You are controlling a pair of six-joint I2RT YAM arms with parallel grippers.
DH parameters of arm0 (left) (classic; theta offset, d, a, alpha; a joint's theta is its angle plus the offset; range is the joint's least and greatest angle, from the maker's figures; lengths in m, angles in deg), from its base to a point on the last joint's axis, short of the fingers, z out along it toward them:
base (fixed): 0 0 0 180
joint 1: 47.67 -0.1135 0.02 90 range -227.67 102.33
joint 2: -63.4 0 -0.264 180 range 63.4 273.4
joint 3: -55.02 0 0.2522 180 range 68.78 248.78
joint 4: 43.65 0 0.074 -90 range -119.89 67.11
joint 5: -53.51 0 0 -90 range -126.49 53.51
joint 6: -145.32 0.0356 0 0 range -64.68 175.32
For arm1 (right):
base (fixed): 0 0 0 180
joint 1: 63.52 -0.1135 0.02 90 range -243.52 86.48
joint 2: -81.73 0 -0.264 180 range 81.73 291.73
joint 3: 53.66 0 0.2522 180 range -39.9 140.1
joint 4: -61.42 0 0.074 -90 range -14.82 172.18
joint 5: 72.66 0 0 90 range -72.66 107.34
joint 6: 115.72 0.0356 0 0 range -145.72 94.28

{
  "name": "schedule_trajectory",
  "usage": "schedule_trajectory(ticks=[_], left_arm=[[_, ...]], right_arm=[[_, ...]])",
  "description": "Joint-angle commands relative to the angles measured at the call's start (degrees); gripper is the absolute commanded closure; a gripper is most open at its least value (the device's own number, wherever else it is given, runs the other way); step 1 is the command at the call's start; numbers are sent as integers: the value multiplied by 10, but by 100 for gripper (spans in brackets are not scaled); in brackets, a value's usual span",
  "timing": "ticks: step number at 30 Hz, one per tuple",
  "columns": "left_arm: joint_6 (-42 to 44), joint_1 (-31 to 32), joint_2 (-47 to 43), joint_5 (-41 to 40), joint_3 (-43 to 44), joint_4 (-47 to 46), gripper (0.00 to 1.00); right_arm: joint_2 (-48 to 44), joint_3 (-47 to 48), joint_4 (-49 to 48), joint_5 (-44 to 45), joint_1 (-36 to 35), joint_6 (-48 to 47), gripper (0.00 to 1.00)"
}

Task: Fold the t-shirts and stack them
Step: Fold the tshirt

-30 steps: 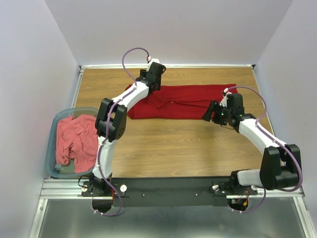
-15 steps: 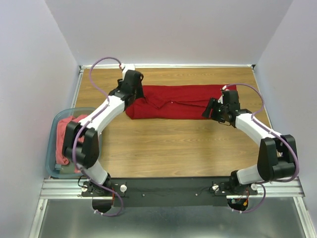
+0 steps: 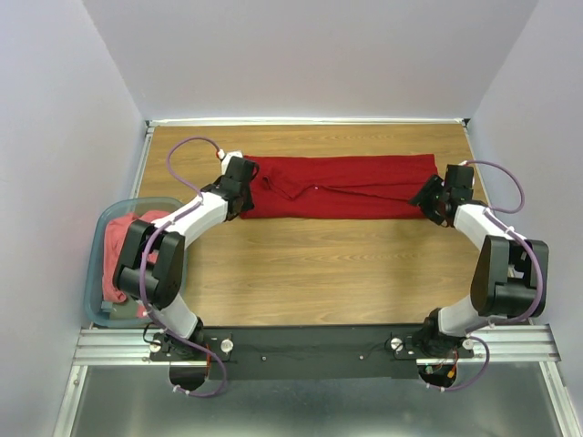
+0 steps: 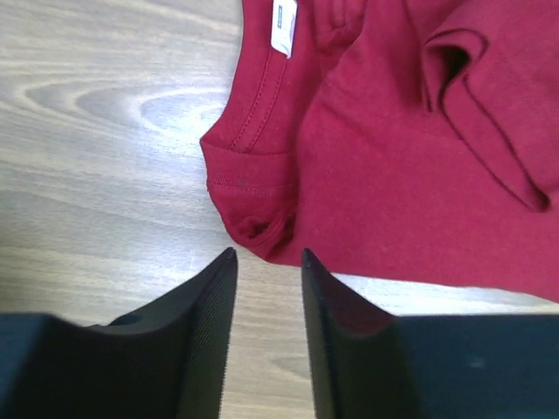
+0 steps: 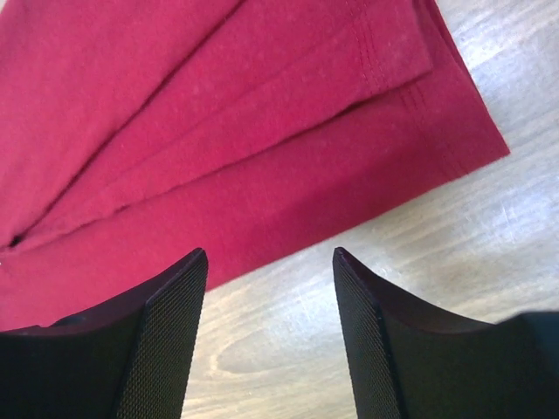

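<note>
A deep crimson t-shirt [image 3: 346,187] lies folded into a long strip across the far part of the wooden table. My left gripper [image 3: 242,202] is low at its left end. In the left wrist view the jaws [image 4: 266,257] stand narrowly open over bare wood, and the shirt's bunched corner [image 4: 262,234] lies just past the tips, with the white neck label [image 4: 284,26] beyond it. My right gripper [image 3: 428,202] is at the strip's right end. Its jaws [image 5: 269,253] are open wide over wood, just short of the shirt's near edge [image 5: 288,209]. A coral-pink t-shirt [image 3: 118,250] lies crumpled in the tub.
The translucent blue-grey tub [image 3: 94,273] sits at the table's left edge. White walls close in the table on three sides. Bare wood [image 3: 328,273] stretches between the red shirt and the arms' bases.
My left arm moved a little left and toward the near side at the shirt's left end. My right gripper moved right to the strip's right end. The shirt lies much as before.
</note>
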Motion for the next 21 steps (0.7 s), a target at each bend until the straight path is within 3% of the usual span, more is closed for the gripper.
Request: schedule_trajectory(ticks=[1, 21], left_arm=[[2, -6, 22, -5, 6, 2, 60], [33, -7, 87, -14, 45, 3, 63]], right_arm=[[14, 3, -36, 4, 8, 16, 35], [65, -2, -62, -38, 16, 11, 39]])
